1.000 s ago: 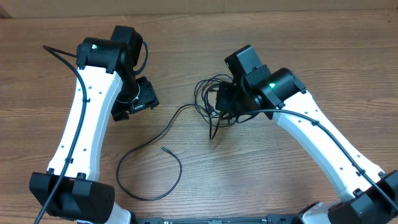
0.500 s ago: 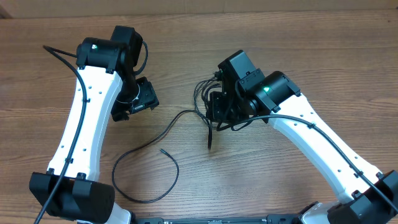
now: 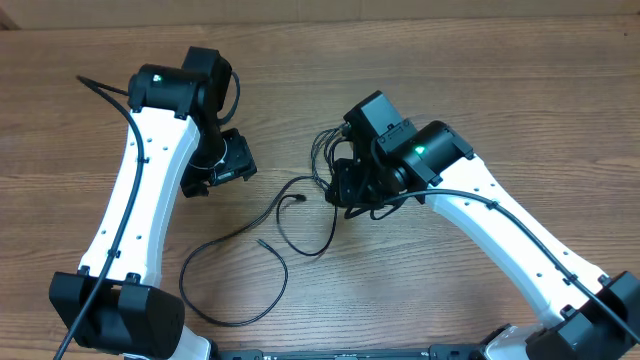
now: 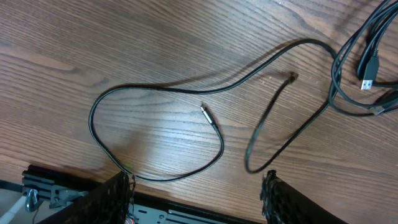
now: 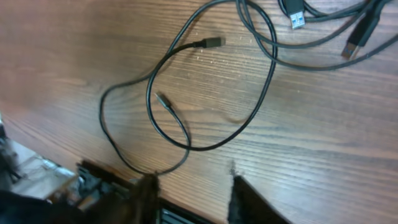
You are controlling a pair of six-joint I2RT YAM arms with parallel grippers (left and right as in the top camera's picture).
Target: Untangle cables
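Observation:
Thin black cables lie on the wooden table. One long cable [image 3: 232, 232] curls in a big loop at the front, its jack plug [image 4: 204, 110] lying free on the wood. A second cable [image 4: 255, 134] makes a smaller loop beside it, and its plug [image 5: 213, 42] rests on the table. The other cables stay bunched in a tangle [image 3: 325, 150] with USB plugs [image 5: 296, 20]. My right gripper [image 3: 345, 190] [image 5: 193, 175] hovers at the tangle's near side, open and holding nothing. My left gripper [image 3: 215, 168] [image 4: 196, 177] hangs open to the left, above the big loop, touching no cable.
The table's front edge with a black metal rail [image 4: 186, 214] runs just below both loops. Thick black cables run along the white arms [image 3: 100, 90] at the left and right. A cardboard-coloured wall [image 3: 400, 15] borders the back.
My right gripper has opened and moved a little left. The cable it held has dropped and now lies in a loop on the table. The left arm has barely moved.

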